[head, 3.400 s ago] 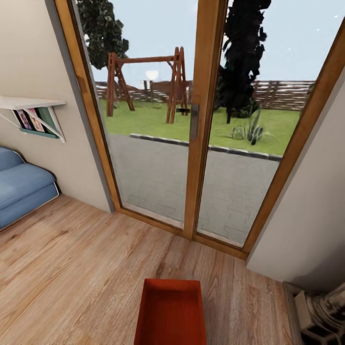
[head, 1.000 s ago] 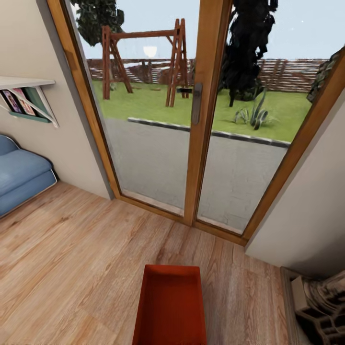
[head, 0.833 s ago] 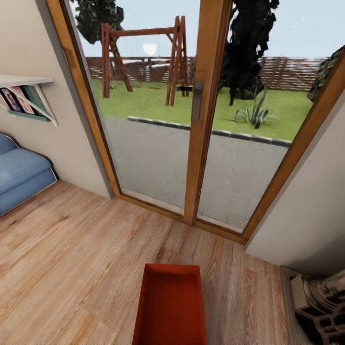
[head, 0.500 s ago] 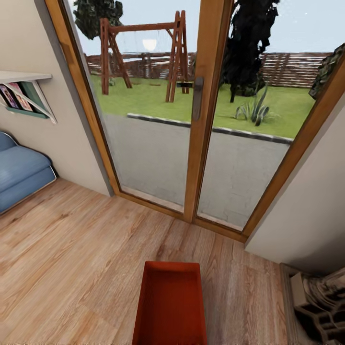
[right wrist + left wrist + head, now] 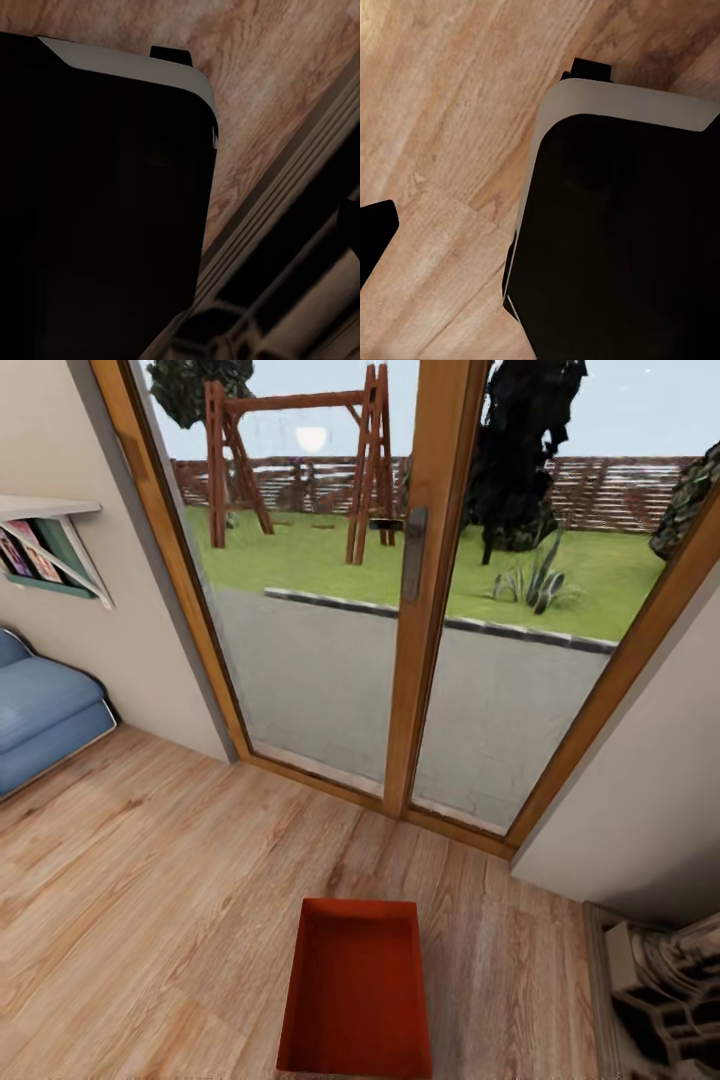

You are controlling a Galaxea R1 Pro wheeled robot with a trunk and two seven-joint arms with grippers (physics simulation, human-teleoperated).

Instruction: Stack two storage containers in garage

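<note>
One storage container point(image 5: 357, 985), an orange-red open-top bin, lies empty on the light wood-plank floor point(image 5: 150, 890) of the living room. It sits low in the middle of the head view, lengthwise towards the glass doors point(image 5: 320, 660), about a bin's length short of them. Nothing touches it. Both wrist views look down at the robot's dark, white-edged base point(image 5: 615, 240) point(image 5: 97, 202) over the planks.
A blue sofa point(image 5: 40, 710) stands at the left under a wall shelf point(image 5: 50, 535) with books. The wood-framed doors have a centre post with a handle point(image 5: 413, 555). A beige wall point(image 5: 640, 800) juts in at the right, with grey blocks and logs point(image 5: 660, 990) at its foot.
The whole head picture has shifted upward as the camera moved. The container's near edge now shows in full. The container itself lies where it was.
</note>
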